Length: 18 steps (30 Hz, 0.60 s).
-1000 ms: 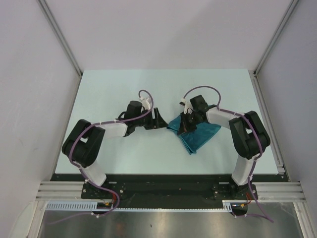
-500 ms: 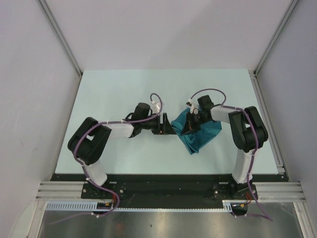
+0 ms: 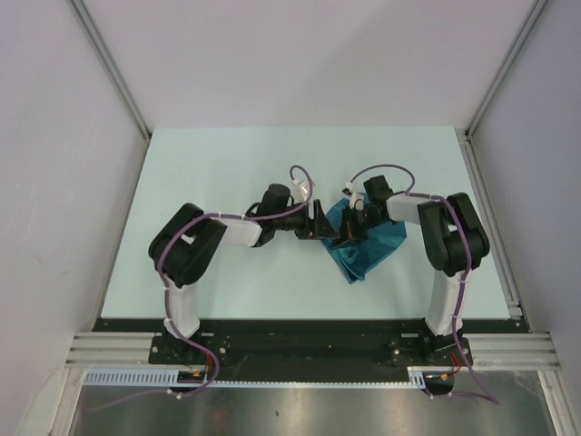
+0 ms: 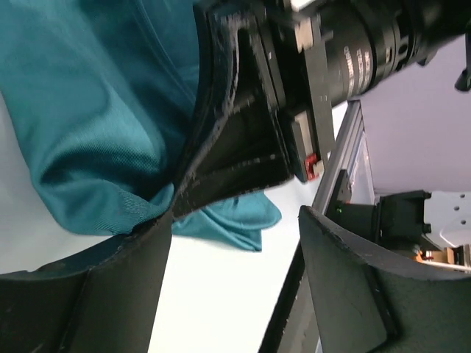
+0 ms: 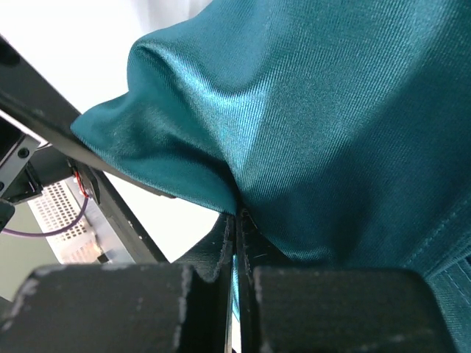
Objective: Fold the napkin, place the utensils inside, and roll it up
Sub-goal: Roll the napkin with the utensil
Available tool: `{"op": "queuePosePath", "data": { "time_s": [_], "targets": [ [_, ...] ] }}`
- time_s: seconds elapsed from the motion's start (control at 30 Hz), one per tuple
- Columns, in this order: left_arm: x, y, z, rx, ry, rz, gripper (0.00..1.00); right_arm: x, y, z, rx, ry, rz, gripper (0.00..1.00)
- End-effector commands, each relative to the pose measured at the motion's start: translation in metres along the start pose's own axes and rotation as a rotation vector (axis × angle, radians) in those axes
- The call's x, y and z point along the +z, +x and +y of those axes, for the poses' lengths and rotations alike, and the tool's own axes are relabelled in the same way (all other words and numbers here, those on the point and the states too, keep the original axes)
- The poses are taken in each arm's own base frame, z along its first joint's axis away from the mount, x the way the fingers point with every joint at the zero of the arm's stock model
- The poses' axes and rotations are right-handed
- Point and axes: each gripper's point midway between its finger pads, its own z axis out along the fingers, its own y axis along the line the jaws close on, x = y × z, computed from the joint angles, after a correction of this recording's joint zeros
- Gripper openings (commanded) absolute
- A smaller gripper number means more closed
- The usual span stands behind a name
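Right of centre on the table [image 3: 227, 163], the napkin [image 3: 377, 245] lies bunched. The right gripper [image 3: 349, 233] is clamped on its left edge: the wrist view shows the fingers pressed together with teal cloth pinched between them and a fold humping up from the pinch. The left gripper [image 3: 320, 223] reaches in from the left, jaws apart, nothing in them. It sits just beside that fold, and in its own wrist view the cloth is at the tip of one finger, touching or nearly so. So the napkin lies directly right of the left gripper, spreading right and near from the pinch. The left arm looks best placed to take the neighbouring edge. No utensils show in any view, so this reads as the folding step, early in the task.
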Motion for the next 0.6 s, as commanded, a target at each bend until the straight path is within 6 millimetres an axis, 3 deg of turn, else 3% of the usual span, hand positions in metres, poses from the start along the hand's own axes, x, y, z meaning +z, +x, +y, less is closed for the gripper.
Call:
{"op": "queuePosePath", "data": {
  "time_s": [0.0, 0.27, 0.33, 0.5, 0.57],
  "targets": [
    [0.009, -0.027, -0.013, 0.050, 0.045, -0.071, 0.74, 0.001, -0.003, -0.001, -0.006, -0.007, 0.005, 0.00],
    [0.018, -0.032, 0.008, 0.079, -0.016, -0.091, 0.74, 0.001, -0.005, 0.000, 0.001, -0.010, -0.002, 0.00],
    [0.017, -0.035, 0.004, 0.087, -0.004, -0.095, 0.74, 0.001, -0.006, 0.000, 0.007, -0.011, -0.004, 0.00],
    [-0.009, -0.057, -0.015, 0.142, 0.003, -0.167, 0.74, 0.002, -0.005, 0.006, 0.023, -0.041, 0.003, 0.00],
    [-0.017, -0.065, -0.005, 0.178, -0.048, -0.180, 0.74, 0.003, -0.003, 0.013, 0.031, -0.069, 0.012, 0.00]
  ]
}}
